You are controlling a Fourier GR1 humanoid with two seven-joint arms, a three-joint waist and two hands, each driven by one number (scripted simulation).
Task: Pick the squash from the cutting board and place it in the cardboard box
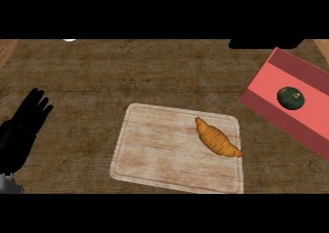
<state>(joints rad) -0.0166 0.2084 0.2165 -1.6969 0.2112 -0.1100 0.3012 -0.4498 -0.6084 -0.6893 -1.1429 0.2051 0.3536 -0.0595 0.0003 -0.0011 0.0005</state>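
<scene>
Already — squash (290,98): dark green, round, lying inside the cardboard box (315,113), apart from its walls.
Cardboard box: red-lined, to the right of the cutting board (153,150).
Cutting board: carries only a croissant (216,138), near its right edge.
Left hand (22,129): resting left of the cutting board, fingers straight, grasping nothing.
Right hand: out of view.
Advice: placement looks done; keep your hands clear of the box.

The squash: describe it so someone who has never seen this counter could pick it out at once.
Start at the red box along the right edge of the wooden counter. The squash lies inside it, near its upper end. It is small, round and dark green, unlike the long orange croissant on the pale cutting board at the centre.
</scene>
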